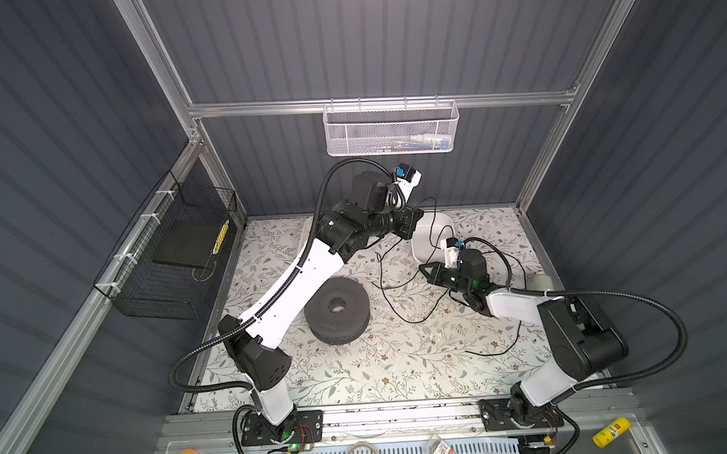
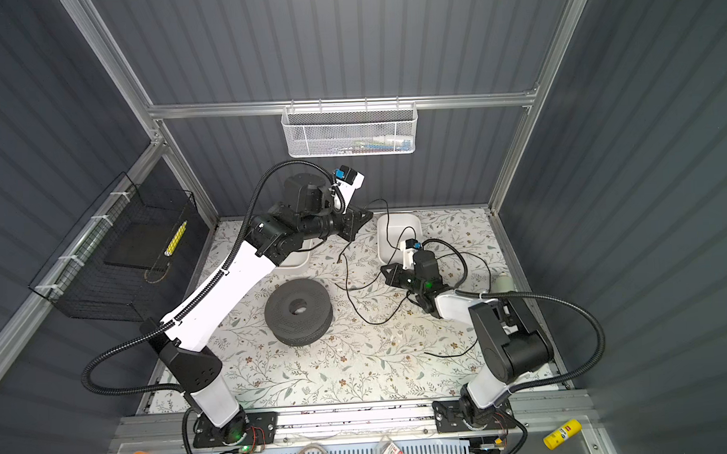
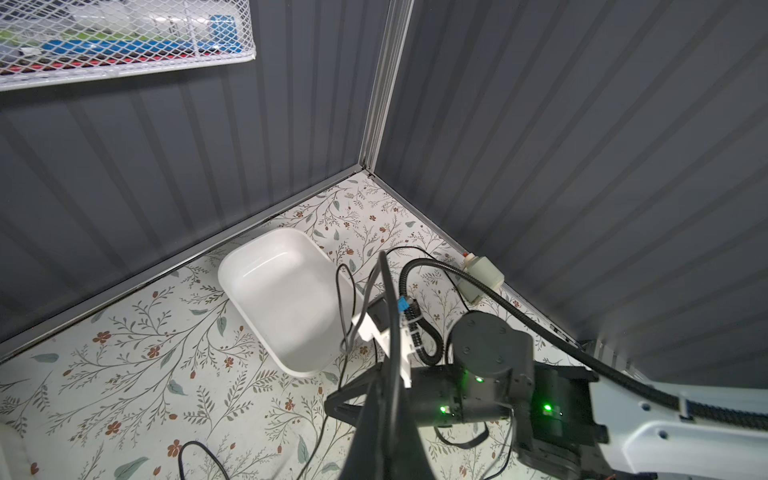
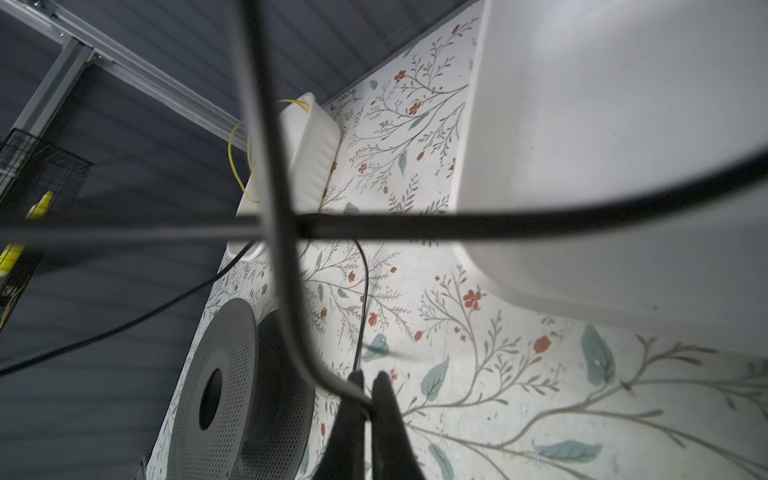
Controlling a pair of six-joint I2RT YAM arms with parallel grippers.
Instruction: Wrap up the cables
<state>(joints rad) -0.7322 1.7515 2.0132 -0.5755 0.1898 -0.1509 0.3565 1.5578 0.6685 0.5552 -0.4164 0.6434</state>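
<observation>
The cable [image 1: 381,277] [image 2: 346,278] is one thin black cord that lies in loose loops on the flowered mat, and its free end trails at the right front. My left gripper [image 1: 415,223] [image 2: 363,219] hangs raised near the back wall, shut on the cable [image 3: 388,307], which rises out of its jaws [image 3: 384,386]. Lower down, beside a white tray, my right gripper [image 1: 423,271] [image 2: 386,271] [image 4: 368,380] is shut on another stretch of the cable [image 4: 415,226]. The cord crosses close in front of the right wrist camera.
A dark perforated spool [image 1: 337,310] [image 2: 298,311] [image 4: 216,395] sits mid-mat. White tray [image 2: 399,219] [image 3: 224,270] stands at the back; a second tray [image 4: 311,141] holds a yellow cord [image 4: 232,162]. Mesh basket [image 1: 391,129] on the back wall, black wire basket [image 1: 167,251] left, small bottle [image 1: 542,282] right.
</observation>
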